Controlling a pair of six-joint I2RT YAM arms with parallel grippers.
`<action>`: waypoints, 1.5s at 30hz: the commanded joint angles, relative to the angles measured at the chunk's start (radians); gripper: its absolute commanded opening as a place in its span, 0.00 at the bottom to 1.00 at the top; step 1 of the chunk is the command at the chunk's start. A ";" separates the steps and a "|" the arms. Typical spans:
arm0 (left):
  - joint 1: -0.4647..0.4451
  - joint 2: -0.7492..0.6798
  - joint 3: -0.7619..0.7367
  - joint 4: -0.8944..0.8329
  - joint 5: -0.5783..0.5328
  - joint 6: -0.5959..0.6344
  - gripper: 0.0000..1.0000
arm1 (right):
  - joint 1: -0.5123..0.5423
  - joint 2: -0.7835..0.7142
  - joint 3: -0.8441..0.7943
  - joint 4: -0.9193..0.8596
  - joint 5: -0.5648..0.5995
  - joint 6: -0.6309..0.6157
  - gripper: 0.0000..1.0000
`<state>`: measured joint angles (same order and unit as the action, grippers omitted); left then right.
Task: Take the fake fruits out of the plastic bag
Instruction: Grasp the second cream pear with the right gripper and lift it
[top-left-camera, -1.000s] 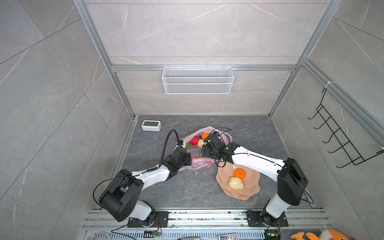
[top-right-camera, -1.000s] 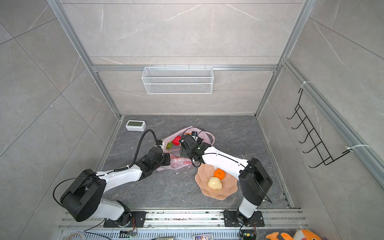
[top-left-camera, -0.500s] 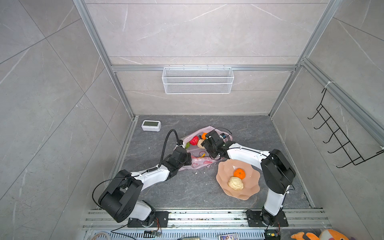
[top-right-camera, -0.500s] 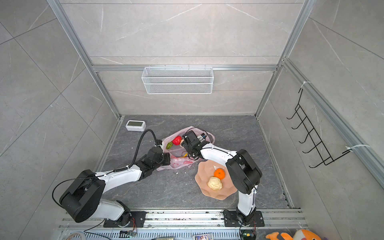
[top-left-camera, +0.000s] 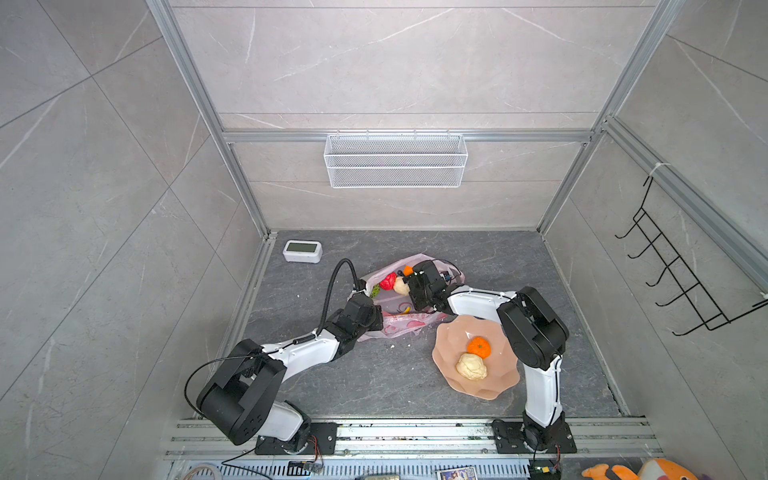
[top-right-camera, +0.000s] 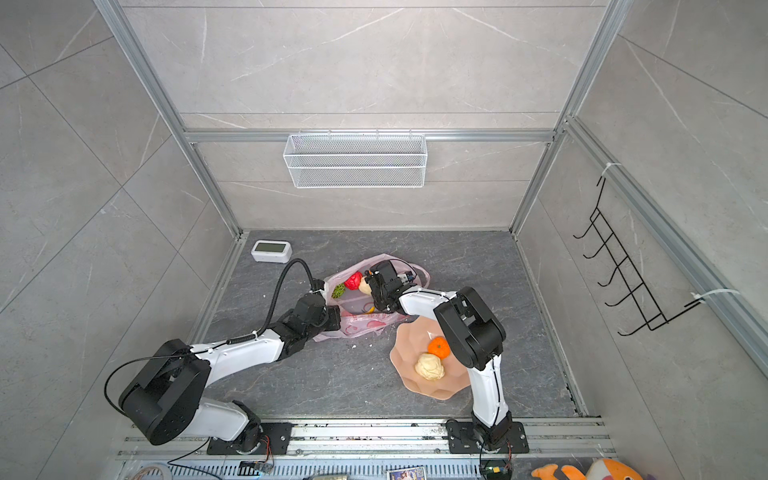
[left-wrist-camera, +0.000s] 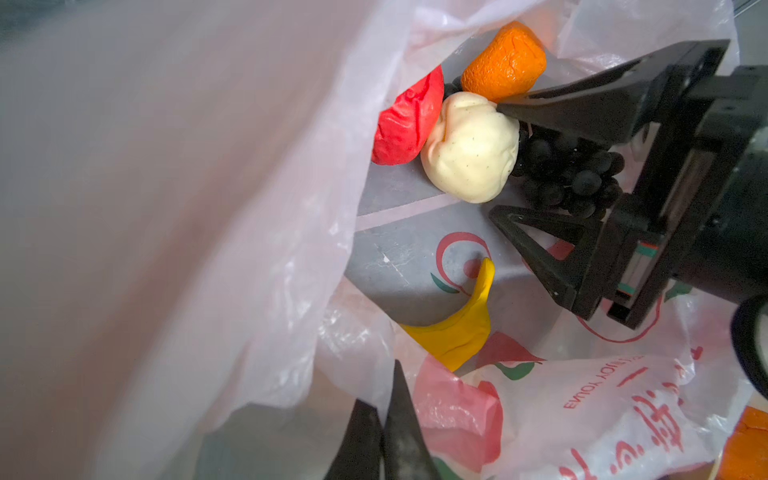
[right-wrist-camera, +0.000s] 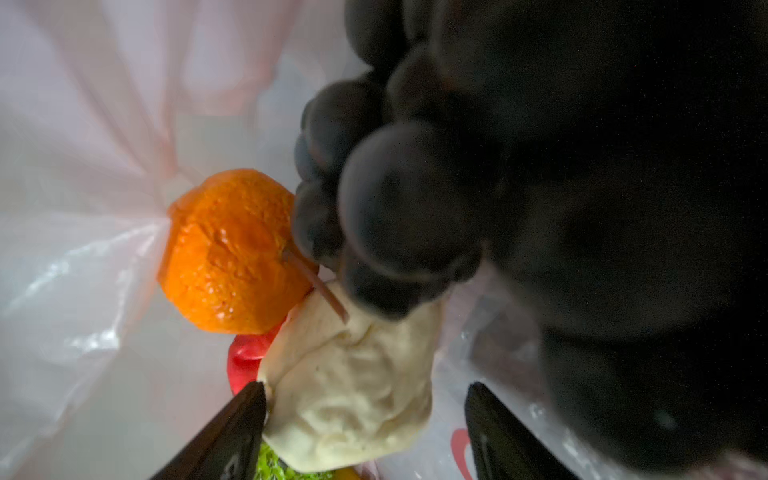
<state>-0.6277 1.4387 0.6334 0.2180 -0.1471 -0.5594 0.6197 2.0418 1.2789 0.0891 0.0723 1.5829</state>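
Observation:
The pale pink plastic bag (top-left-camera: 400, 326) lies in the middle of the floor. My left gripper (left-wrist-camera: 384, 409) is shut on its near edge and holds the mouth up. Inside the bag lie a red apple (left-wrist-camera: 405, 120), an orange (left-wrist-camera: 505, 62), a cream knobbly lump (left-wrist-camera: 469, 149), dark grapes (left-wrist-camera: 569, 174), a yellow banana (left-wrist-camera: 457, 328) and a green ball (right-wrist-camera: 274, 467). My right gripper (right-wrist-camera: 365, 390) is inside the bag, open. One of its fingers (right-wrist-camera: 232, 432) touches the lump and the other stands clear. The grapes (right-wrist-camera: 415, 199) press against its camera.
A peach-pink scalloped dish (top-left-camera: 496, 388) at the front right holds an orange (top-left-camera: 478, 347) and a cream lump (top-left-camera: 471, 366). A white clock (top-left-camera: 302, 251) stands at the back left. A wire basket (top-left-camera: 395, 160) and a black hook rack (top-left-camera: 681, 282) hang on the walls.
The right arm's elbow has swung left and towards the back while its gripper stayed in the bag, its jaws narrowing slightly. The left arm has not moved.

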 joint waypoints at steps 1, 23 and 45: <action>0.006 -0.021 -0.001 0.038 0.008 -0.011 0.05 | -0.006 0.042 0.025 0.029 -0.004 0.025 0.77; 0.005 -0.014 0.003 0.038 0.012 -0.007 0.05 | -0.015 0.075 0.090 -0.002 0.019 -0.022 0.48; 0.005 -0.014 0.006 0.034 0.004 0.000 0.05 | 0.112 -0.259 -0.012 -0.269 0.162 -0.509 0.49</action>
<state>-0.6277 1.4387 0.6334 0.2180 -0.1467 -0.5594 0.7063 1.8439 1.2861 -0.0853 0.1509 1.1973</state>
